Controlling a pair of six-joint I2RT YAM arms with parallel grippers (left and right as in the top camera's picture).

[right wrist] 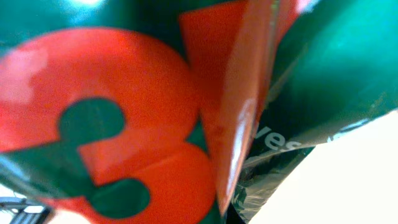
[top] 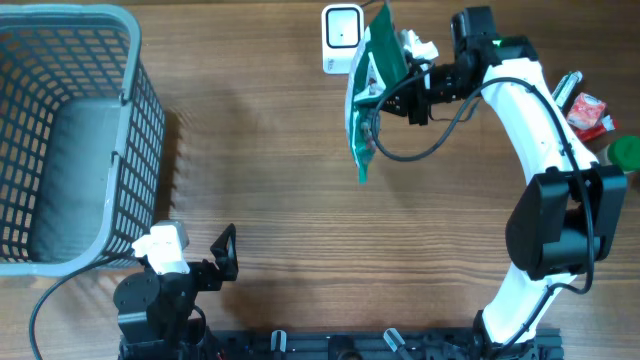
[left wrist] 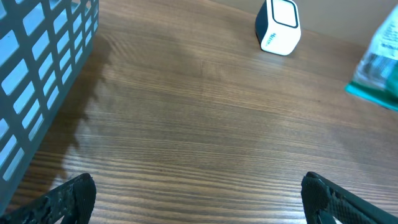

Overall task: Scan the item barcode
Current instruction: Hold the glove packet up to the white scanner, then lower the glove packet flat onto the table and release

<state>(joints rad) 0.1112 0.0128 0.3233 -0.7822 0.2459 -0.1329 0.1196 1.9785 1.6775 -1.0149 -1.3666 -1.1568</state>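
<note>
Partly done, by the look of it: green packet already up off the tabletop, clamped in the closed right pincer, hanging on edge just beside the white scanner at the far side. Left to do, judging from this: facing the barcode to the scanner window and getting a read. No barcode to be made out in any view, so possibly on the side turned away; too close and blurred from the right wrist to say. Left pincer spread wide with nothing in it, low over bare wood near the basket, well apart from the packet and taking no part for now. As for materials: packet of thin glossy film, creased and floppy, lower end drooping to a point below the grip; up close, a big red numeral three on deep green and a shiny red fold catching the light. Likely slippery and quick to buckle, so a flat face for the scanner may need some care. Scanner a small rounded block of smooth hard plastic, white front, dark sides. Basket of grey plastic lattice, rectangular, open-grid walls. Tabletop of matte brown wood with fine straight grain.
</note>
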